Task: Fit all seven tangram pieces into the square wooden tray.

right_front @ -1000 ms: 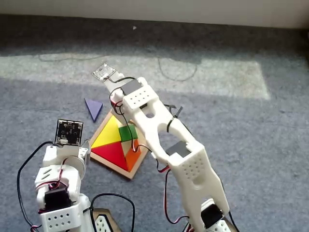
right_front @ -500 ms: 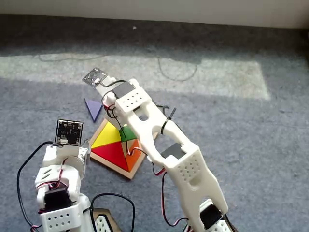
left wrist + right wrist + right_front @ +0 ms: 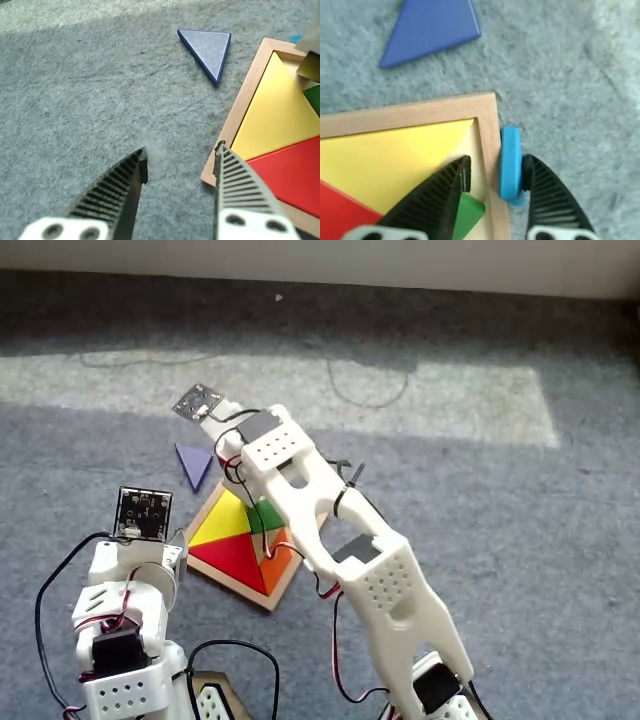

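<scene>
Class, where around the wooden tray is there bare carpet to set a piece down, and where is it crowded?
Bare carpet spreads wide on the right arm's far side from the tray, and between the blue triangle and the open left gripper. Crowded: the tray corner where the right gripper straddles the rim and the upright light blue piece.

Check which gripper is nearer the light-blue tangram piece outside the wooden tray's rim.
Right. Right gripper brackets the light-blue tangram piece and wooden tray rim; left gripper hangs by another corner.
</scene>
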Action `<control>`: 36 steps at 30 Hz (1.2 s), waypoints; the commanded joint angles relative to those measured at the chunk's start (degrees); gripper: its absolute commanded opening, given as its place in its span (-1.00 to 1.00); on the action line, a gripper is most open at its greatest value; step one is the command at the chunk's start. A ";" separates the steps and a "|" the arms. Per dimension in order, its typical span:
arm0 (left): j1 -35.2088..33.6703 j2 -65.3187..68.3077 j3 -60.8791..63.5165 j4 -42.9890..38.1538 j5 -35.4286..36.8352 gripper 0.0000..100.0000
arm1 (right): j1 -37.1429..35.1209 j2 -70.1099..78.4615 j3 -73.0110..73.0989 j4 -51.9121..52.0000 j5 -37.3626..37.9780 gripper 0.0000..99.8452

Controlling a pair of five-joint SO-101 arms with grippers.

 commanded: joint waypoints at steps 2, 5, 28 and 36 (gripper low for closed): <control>-0.40 -0.75 -0.92 0.09 0.18 -0.54 | 0.31 -1.19 -1.45 0.04 0.53 -0.76; -0.40 -0.75 -0.92 0.09 0.18 -0.54 | 0.40 -4.09 -1.45 1.45 0.53 -0.80; -0.40 -0.75 -0.92 0.09 0.18 -0.54 | 4.62 -7.25 -1.36 3.74 3.25 -0.99; -0.40 -0.75 -0.92 0.09 0.18 -0.54 | 5.49 -7.25 -1.10 3.65 3.08 -0.92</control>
